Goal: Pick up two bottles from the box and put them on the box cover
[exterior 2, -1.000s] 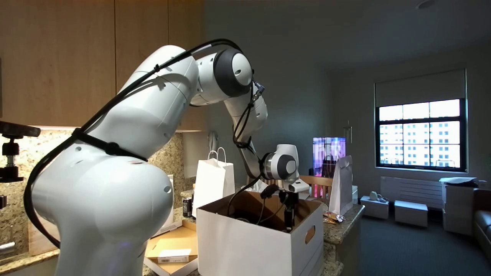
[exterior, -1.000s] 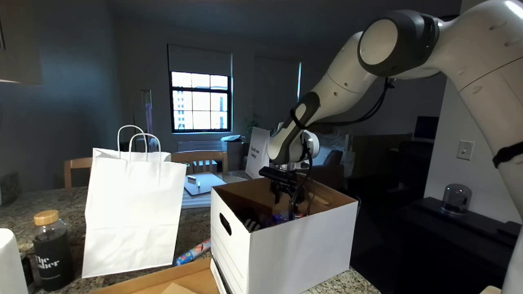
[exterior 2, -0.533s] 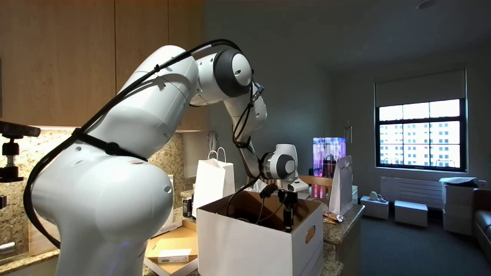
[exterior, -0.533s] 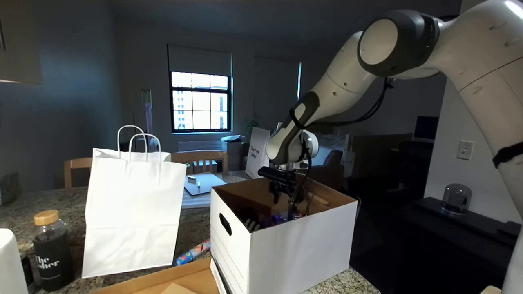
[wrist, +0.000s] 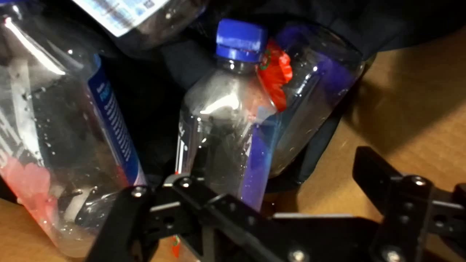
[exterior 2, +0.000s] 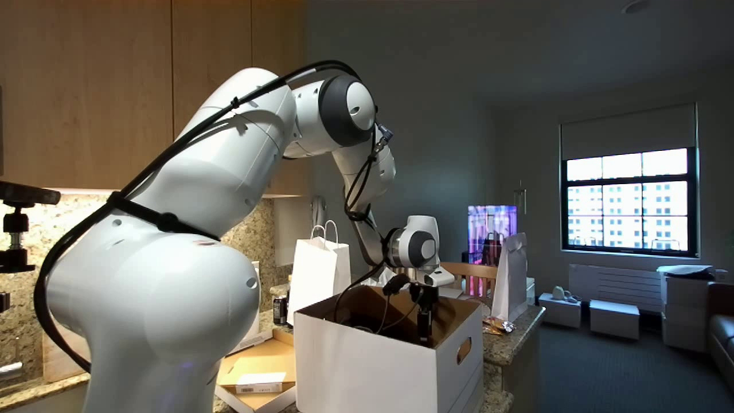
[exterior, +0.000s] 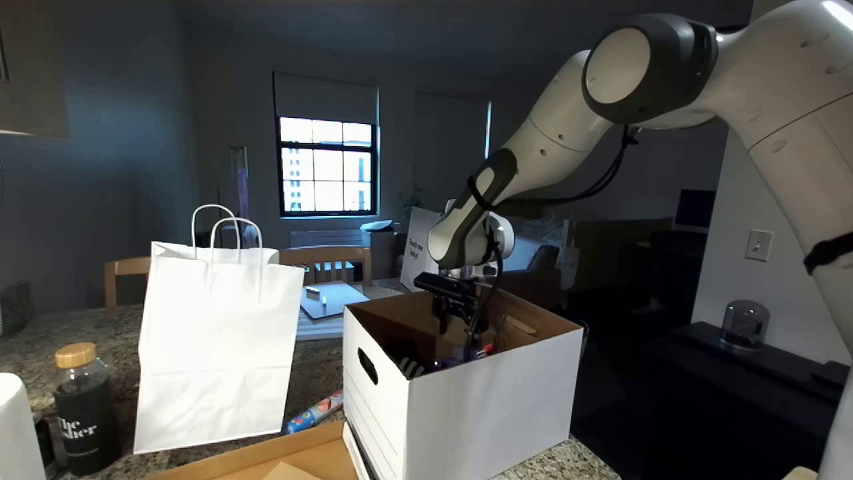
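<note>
The large white box (exterior: 493, 407) stands open on the counter, and my gripper (exterior: 458, 332) reaches down inside it. In the wrist view several clear plastic bottles lie in the box. A blue-capped bottle (wrist: 225, 105) is in the middle, with its lower part behind my left finger linkage. A bigger bottle (wrist: 54, 120) lies to the left, and another bottle (wrist: 309, 91) leans behind on the right. My gripper (wrist: 284, 163) is open, its right finger (wrist: 373, 171) over bare cardboard; nothing is gripped. The box cover (exterior 2: 285, 338), a shallow brown-lined tray, lies beside the box.
Dark cloth (wrist: 156, 72) lies under the bottles. A flat cardboard piece (exterior 2: 252, 367) rests in the cover. Near the box stand a white paper bag (exterior: 220, 353) and a wooden-lidded tumbler (exterior: 83, 407); a colourful tube (exterior: 316, 411) lies between bag and box.
My gripper has shifted a little to the left in both exterior views, at about the same height inside the box. Its jaws have stayed apart, and the box has not moved.
</note>
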Robot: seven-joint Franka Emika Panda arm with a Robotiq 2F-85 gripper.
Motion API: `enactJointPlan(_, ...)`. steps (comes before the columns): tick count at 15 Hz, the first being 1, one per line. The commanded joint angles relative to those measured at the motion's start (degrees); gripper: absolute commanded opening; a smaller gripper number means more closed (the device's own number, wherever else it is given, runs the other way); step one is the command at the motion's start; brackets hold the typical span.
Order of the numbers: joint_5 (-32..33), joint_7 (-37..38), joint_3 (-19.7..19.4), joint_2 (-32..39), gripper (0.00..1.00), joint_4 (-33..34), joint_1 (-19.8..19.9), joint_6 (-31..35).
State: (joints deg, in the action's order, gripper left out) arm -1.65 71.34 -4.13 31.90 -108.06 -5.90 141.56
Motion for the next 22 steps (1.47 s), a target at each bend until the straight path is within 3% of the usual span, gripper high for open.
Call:
enactJointPlan(1,-2.0,-1.7,0.9,0.6,1.0,1.2,-0.1,-0.5)
enactJointPlan(13,-4.9,-5.4,4.0,1.0,1.0,1.1,0.4,-1.2)
enactJointPlan(22,-6.2,-6.5,3.8,1.1,1.0,0.9,0.1,-1.3)
